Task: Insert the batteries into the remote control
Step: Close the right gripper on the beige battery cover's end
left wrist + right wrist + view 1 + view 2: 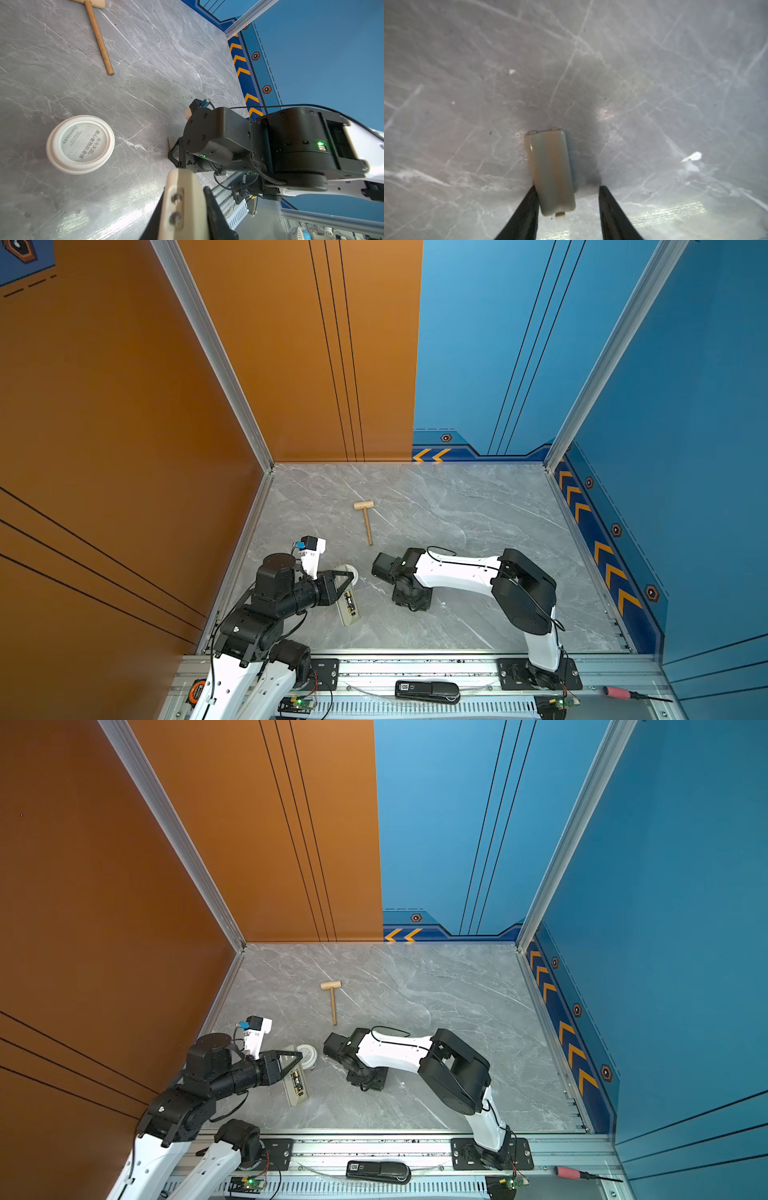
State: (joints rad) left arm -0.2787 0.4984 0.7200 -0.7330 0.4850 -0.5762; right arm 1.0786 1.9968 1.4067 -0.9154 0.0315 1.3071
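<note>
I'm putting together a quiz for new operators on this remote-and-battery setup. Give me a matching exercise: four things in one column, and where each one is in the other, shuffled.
Things:
1. remote control
2. beige cover
3. wooden mallet
4. black device

Places:
A. on the front rail
B. free on the table, beyond both grippers
C. clamped in the left gripper
D. between the open fingers of the right gripper

Pairs: 1-C; 2-D; 3-B; 4-A
</note>
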